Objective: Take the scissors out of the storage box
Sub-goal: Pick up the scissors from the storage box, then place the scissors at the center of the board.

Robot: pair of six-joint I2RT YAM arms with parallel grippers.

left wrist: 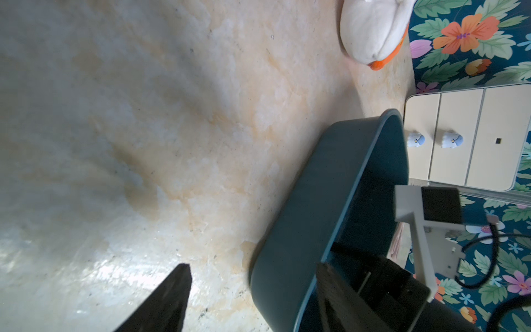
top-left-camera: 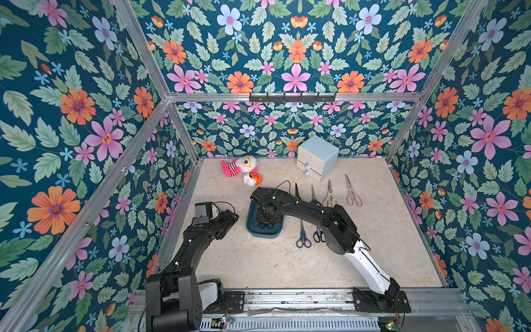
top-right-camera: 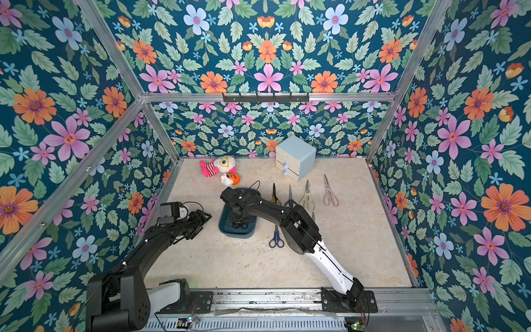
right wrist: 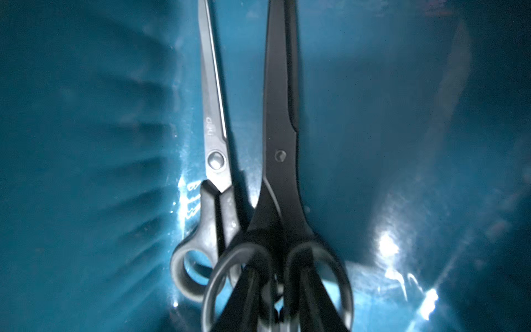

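Top views, arms: right arm stretched over the storage box, right tool dipped down inside it; left arm folded, left tool just beside the box.
Left wrist: left tool spread wide, nothing in it.
Right wrist: black scissors and gray-handled scissors lie side by side on the box floor; fingers hug the black handles, too blurry to tell if they're pinching.

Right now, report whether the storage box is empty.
Not empty. The right wrist view shows at least two pairs lying in the storage box: a silver-bladed pair and an all-black pair.
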